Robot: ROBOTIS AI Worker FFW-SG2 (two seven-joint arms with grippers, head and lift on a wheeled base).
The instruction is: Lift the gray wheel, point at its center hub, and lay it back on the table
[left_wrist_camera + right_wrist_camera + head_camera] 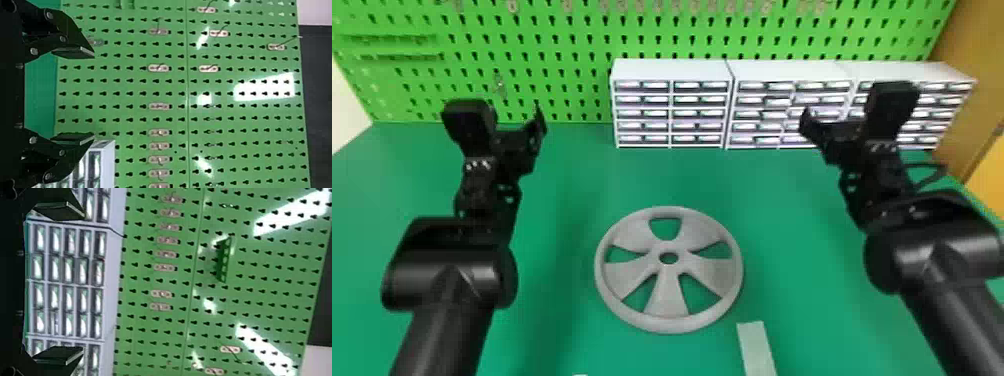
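Observation:
The gray wheel [669, 295] lies flat on the green table [572, 170], its five openings and round center hub hole facing up. My left gripper [507, 112] is raised beyond the wheel on the left, with nothing held. In the left wrist view the left gripper [94, 96] has its fingers wide apart. My right gripper [847, 105] is up at the right, in front of the drawer cabinets. In the right wrist view the right gripper [83, 284] is also open, nothing between its fingers. Neither gripper touches the wheel.
White drawer cabinets [672, 70] line the table's back edge, from the middle to the right. A green pegboard [557, 75] rises behind them. A pale flat strip [757, 347] lies near the front, right of the wheel.

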